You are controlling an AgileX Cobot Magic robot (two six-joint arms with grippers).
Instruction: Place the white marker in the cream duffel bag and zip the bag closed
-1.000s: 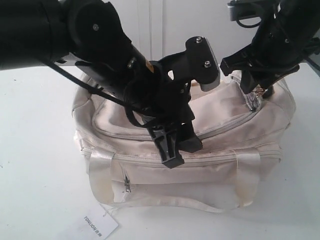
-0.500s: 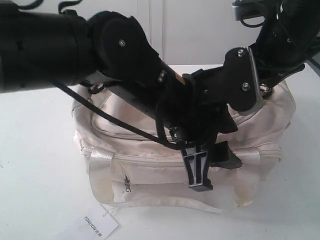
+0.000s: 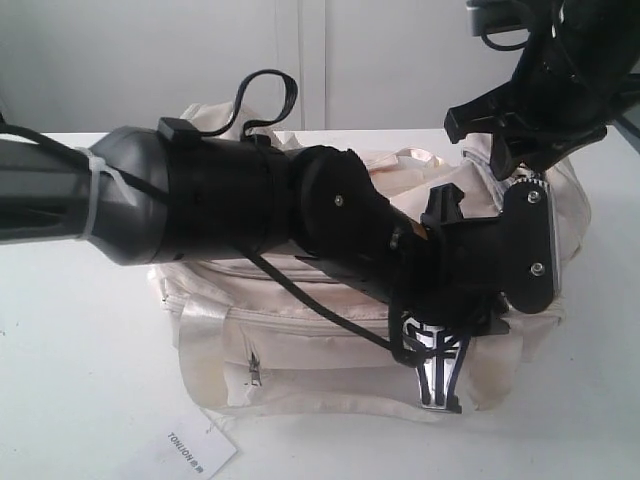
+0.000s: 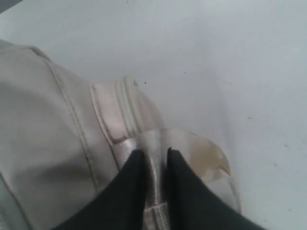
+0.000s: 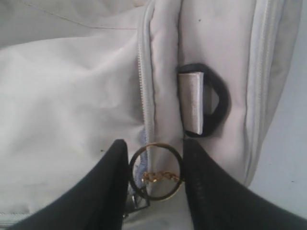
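A two-armed robot is working at the far right end of a cream duffel bag (image 3: 300,345) that is sitting on a white bench (image 3: 80,380), in what looks like the zipping stage of the job. The left tool (image 4: 153,158), reaching across the front of the bag, is pinching a fold of a shiny webbing strap (image 4: 154,141) between fingers pressed nearly together, apparently bracing the fabric. The right tool (image 5: 154,143) is standing wide with a finger on either side of the gold ring pull (image 5: 156,176), which is filling the gap between them and appears to be gripped across its width, just beside the black end ring (image 5: 221,98). The stretch of zipper showing past the pull is lying open. The white marker is showing in no view; it is probably inside the bag, though the pictures are not confirming that. The next move is likely calling for a steady draw on the ring along the zipper's curve while the strap hold is keeping the bag from sliding.
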